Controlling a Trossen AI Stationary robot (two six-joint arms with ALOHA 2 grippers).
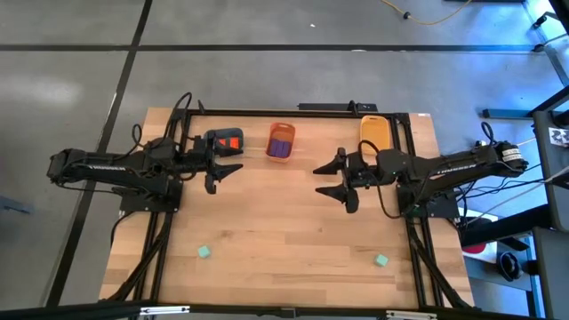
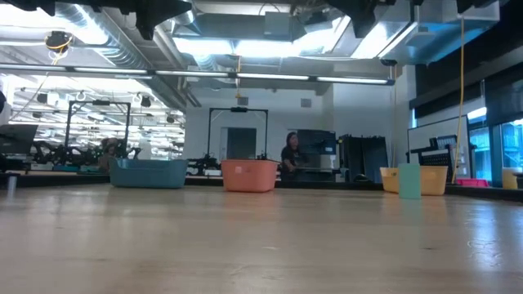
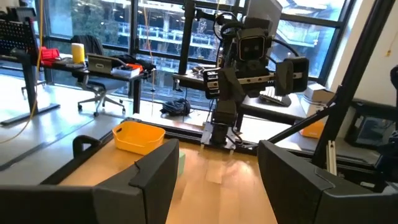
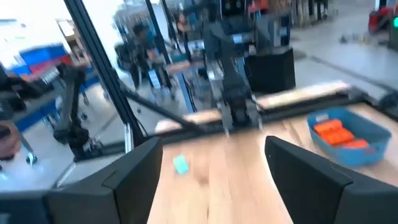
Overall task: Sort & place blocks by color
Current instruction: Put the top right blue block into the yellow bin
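The high view shows a blue-grey tray (image 1: 227,140) with orange-red bricks (image 1: 230,142) inside, an orange tray (image 1: 282,140) holding purple bricks (image 1: 281,148), and a yellow tray (image 1: 375,132), all along the far edge. Two mint-green cubes lie on the bare wood near the near edge, one at the left (image 1: 204,252) and one at the right (image 1: 381,260). My left gripper (image 1: 228,176) is open and hovers just near of the blue-grey tray. My right gripper (image 1: 320,180) is open at mid-table, facing the left one. In the right wrist view, a green cube (image 4: 180,164) and the blue-grey tray (image 4: 345,137) show beyond the right gripper (image 4: 214,146).
Bare wood lies between the two grippers and across the near half of the table. The black frame rail (image 1: 293,111) runs along the far edge behind the trays. In the low view, a person (image 2: 289,155) stands far off in the room behind the table.
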